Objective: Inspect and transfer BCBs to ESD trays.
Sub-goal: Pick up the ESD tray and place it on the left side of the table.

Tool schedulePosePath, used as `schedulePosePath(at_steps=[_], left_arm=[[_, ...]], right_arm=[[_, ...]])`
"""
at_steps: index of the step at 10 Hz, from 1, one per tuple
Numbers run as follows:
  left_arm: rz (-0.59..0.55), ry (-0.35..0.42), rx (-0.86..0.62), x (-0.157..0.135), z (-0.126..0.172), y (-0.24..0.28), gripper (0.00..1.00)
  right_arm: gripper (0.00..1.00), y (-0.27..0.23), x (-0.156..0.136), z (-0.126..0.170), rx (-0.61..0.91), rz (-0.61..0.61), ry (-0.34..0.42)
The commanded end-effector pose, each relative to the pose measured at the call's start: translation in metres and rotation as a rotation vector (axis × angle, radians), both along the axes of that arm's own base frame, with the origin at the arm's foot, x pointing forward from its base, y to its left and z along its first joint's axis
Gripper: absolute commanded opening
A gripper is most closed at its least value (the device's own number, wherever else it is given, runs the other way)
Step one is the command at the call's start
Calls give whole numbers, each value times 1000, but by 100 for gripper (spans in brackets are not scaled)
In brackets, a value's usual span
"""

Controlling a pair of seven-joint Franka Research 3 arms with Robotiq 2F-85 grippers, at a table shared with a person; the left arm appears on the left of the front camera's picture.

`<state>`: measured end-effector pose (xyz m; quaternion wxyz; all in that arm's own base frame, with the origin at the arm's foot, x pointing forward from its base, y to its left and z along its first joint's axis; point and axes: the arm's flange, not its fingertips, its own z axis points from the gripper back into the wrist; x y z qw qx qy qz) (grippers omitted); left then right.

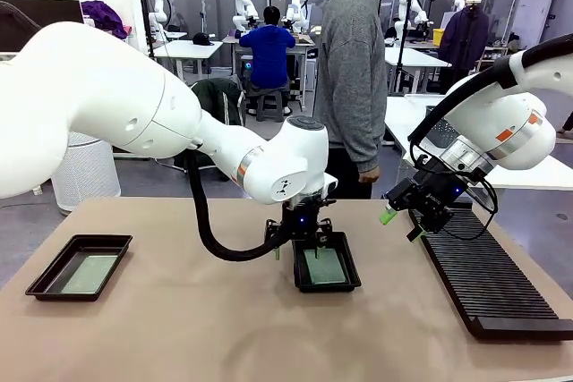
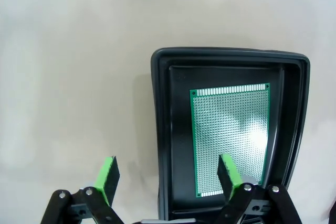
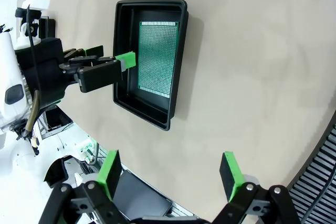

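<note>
Lying flat in glossy black tray (image 2: pixel 163 129), speckled green board (image 2: pixel 230 137), left gripper (image 2: pixel 168 174) jaws spread, right gripper (image 3: pixel 170 174) jaws spread

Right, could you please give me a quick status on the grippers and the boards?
Left gripper open above the middle glossy black tray; right gripper open, empty. One thin green circuit board flat in that tray. Nothing in the way.

Brown table (image 1: pixel 179 328) holding two small black trays. Left tray (image 1: pixel 79 267) near the table's left edge, one green board (image 1: pixel 88 273) flat inside. Middle tray (image 1: pixel 326 262), one green board (image 1: pixel 323 265) flat inside; left gripper (image 1: pixel 303 232) directly above it, jaws open. Right gripper (image 1: pixel 400 224) raised beside the long black ribbed rack (image 1: pixel 488 284), fingers spread, empty. Person in grey sweater (image 1: pixel 354 78) standing at the far side.
</note>
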<state>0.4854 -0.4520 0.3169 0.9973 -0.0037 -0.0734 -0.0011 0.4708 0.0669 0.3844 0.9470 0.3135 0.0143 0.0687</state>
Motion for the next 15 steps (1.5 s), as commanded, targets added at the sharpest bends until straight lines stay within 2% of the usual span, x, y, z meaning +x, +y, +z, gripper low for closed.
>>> schedulePosePath(at_steps=[1,14,15], left_arm=[[-44,14,14,6,-2,3,93],[-42,21,19,10,-4,4,3],[-39,22,10,11,-4,5,0]], right_arm=[[100,2,2,0,-12,-3,9],[100,2,2,0,-12,-3,9],[100,2,2,0,-12,-3,9]])
